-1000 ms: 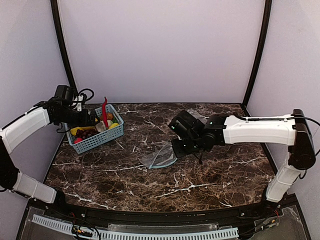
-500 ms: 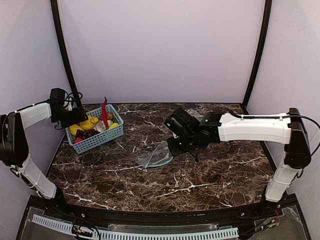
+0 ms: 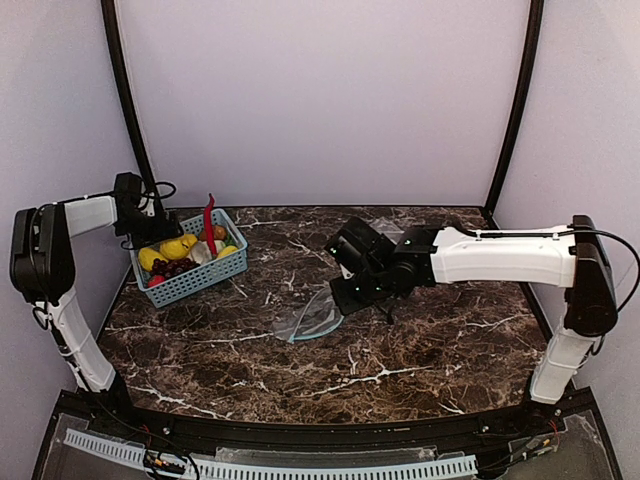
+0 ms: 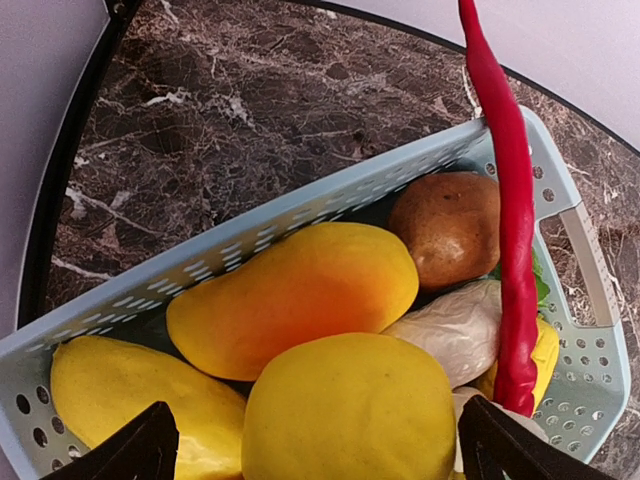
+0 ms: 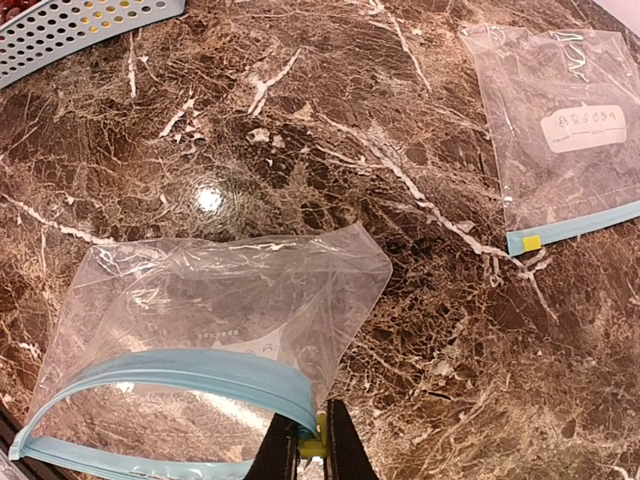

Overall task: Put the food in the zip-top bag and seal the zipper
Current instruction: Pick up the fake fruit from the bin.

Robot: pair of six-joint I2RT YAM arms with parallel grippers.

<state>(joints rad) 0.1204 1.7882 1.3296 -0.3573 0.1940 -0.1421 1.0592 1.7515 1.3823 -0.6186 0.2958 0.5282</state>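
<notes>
Two yellow lemons lie in the blue basket (image 4: 300,205): one (image 4: 350,410) right below my left gripper (image 4: 320,455), the other (image 4: 120,395) at its left. The left gripper is open, its fingertips either side of the nearer lemon, not closed on it. In the top view it (image 3: 150,232) hangs over the basket's left end. My right gripper (image 5: 312,450) is shut on the yellow tab at the end of the teal zipper (image 5: 200,370) of the clear zip-top bag (image 5: 220,290). The bag's mouth arches open. The bag (image 3: 312,320) lies mid-table beside the right gripper (image 3: 345,295).
The basket (image 3: 195,280) also holds an orange-yellow mango (image 4: 295,295), a brown round fruit (image 4: 450,225), a long red chili (image 4: 505,200), a pale wrinkled item (image 4: 450,325) and dark grapes (image 3: 172,267). A second clear bag (image 5: 560,130) lies flat behind the right arm.
The left arm has shifted, its gripper still over the basket's left end. The right gripper has shifted a little left, pulling the bag along.
</notes>
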